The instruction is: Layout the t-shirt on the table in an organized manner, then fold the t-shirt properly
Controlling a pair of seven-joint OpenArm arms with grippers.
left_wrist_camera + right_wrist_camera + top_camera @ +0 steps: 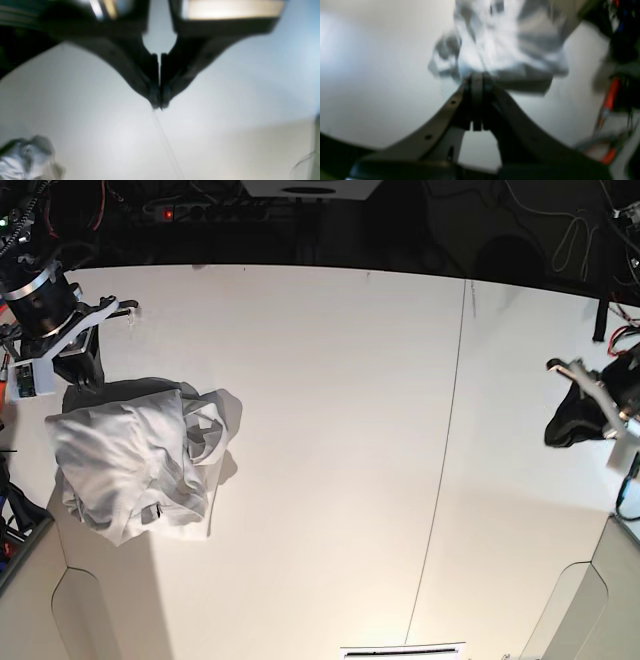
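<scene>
Beyond the far edge the room lies dark, with tangled cables (570,230) on the floor. A power strip (205,212) shows 1 red light near the top left.

wide, flat, matte white table (330,430), running nearly the full width of the base view. crossed by a thin dark seam (440,480) from the far edge to the near edge, right of centre. carrying one thing only: a white t-shirt (135,465), crumpled in a loose heap near the left end, well apart from the seam. wrinkled cloth bunched over itself, casting a soft shadow on the tabletop along its right side.
</scene>
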